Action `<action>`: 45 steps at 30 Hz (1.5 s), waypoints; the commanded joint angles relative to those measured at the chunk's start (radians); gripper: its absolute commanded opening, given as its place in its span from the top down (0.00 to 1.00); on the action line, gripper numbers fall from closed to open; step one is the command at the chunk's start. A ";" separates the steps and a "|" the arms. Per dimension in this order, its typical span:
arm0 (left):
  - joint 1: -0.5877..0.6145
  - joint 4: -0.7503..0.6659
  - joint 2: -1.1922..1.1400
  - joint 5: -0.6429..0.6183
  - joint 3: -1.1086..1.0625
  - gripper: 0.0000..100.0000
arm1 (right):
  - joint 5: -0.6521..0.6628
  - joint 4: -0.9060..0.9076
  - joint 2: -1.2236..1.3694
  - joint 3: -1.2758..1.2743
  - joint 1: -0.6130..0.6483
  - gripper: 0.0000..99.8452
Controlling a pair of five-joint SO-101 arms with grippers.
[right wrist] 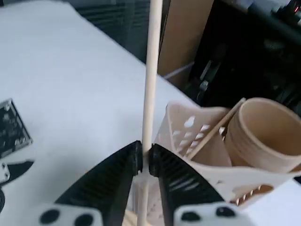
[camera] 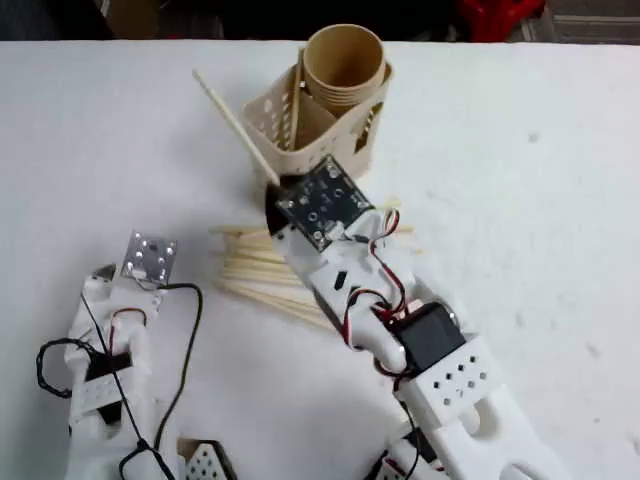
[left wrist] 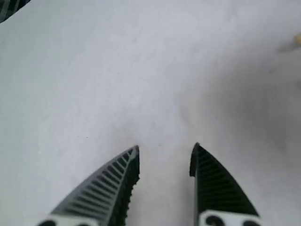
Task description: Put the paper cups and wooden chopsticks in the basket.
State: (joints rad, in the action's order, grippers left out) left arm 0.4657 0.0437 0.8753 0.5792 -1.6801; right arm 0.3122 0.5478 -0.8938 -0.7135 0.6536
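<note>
1. Right pincer clamped on one chopstick, just beside basket, upper centre of frame.
2. Tilt upright, clear rim, drop beside paper cups.
3. Left pincer apart, lower left; loose chopsticks mid-frame next.

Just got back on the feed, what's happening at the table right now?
The right gripper is shut on one chopstick, held right by the basket. The stacked paper cups and a second chopstick already stand in the basket. A pile of chopsticks lies on the table under that arm. The left gripper hangs open over bare table.
</note>
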 commanded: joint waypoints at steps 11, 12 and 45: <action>0.002 -0.017 0.019 0.008 0.002 0.81 | -0.002 -0.202 0.343 0.443 -0.010 0.98; 0.002 -0.017 0.019 0.008 0.002 0.81 | -0.003 -0.202 0.398 0.491 -0.022 0.98; 0.002 -0.017 0.019 0.008 0.002 0.81 | -0.087 0.237 0.400 0.454 -0.160 0.90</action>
State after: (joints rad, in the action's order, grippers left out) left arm 0.4657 0.0437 0.8753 0.5792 -1.6801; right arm 0.2309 0.5953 -0.3936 -0.2639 0.5033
